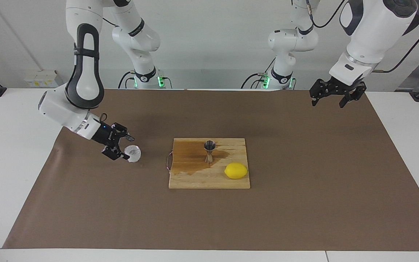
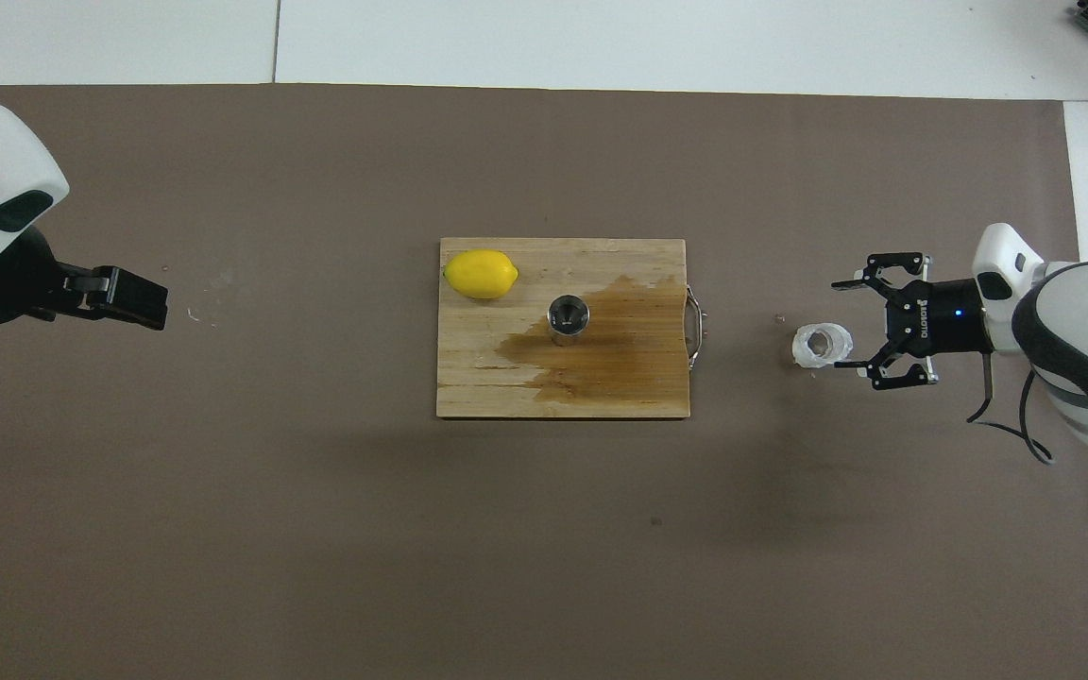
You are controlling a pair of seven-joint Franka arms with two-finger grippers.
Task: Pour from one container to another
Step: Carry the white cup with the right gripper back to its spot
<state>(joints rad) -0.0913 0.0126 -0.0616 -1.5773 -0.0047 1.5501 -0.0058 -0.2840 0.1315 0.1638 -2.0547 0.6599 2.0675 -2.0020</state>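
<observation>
The translucent plastic cup (image 1: pixel 133 153) (image 2: pixel 821 346) stands upright on the brown mat, toward the right arm's end of the table from the cutting board. My right gripper (image 1: pixel 127 147) (image 2: pixel 841 324) is open and low over the mat. The cup sits free just at its fingertips, close to one of them. The steel jigger (image 1: pixel 209 151) (image 2: pixel 568 314) stands upright on the wooden cutting board (image 1: pixel 195 178) (image 2: pixel 506 387), in a dark wet stain. My left gripper (image 1: pixel 327 103) (image 2: pixel 143 300) hangs open and waits high over the mat at the left arm's end.
A yellow lemon (image 1: pixel 235 170) (image 2: pixel 480 274) lies on the board, farther from the robots than the jigger and toward the left arm's end. The board's metal handle (image 2: pixel 698 327) points toward the cup. White table borders the mat.
</observation>
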